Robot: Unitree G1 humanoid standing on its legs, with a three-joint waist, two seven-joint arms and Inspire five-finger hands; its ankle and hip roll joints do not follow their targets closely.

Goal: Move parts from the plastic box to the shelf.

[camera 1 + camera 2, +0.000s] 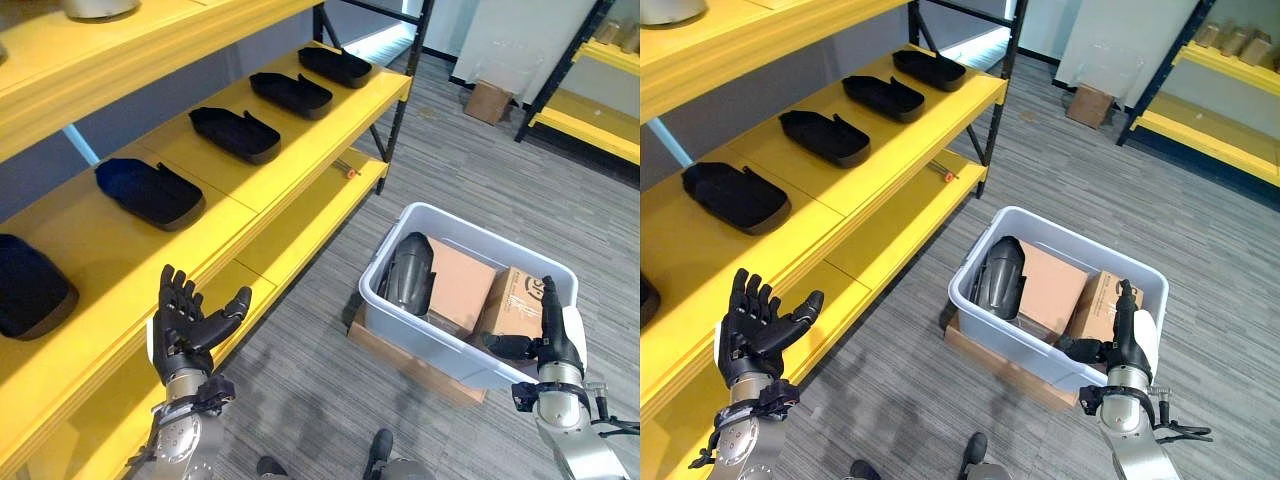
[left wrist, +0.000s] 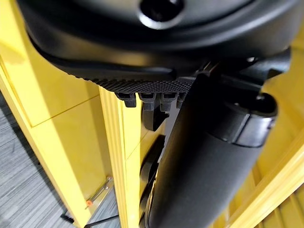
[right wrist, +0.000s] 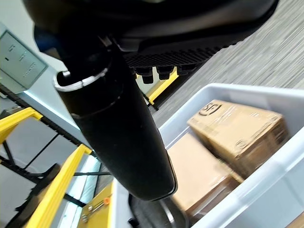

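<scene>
Left robot hand (image 1: pixel 185 325) open, empty, beside the yellow shelf (image 1: pixel 270 185). Right robot hand (image 1: pixel 552 335) open, fingers straight, at the plastic box (image 1: pixel 395 300) near rim. Black part (image 1: pixel 408 272) lies inside against cardboard boxes (image 1: pixel 485 295). Recommend grasping the part's body firmly, clearing the rim before carrying.
</scene>
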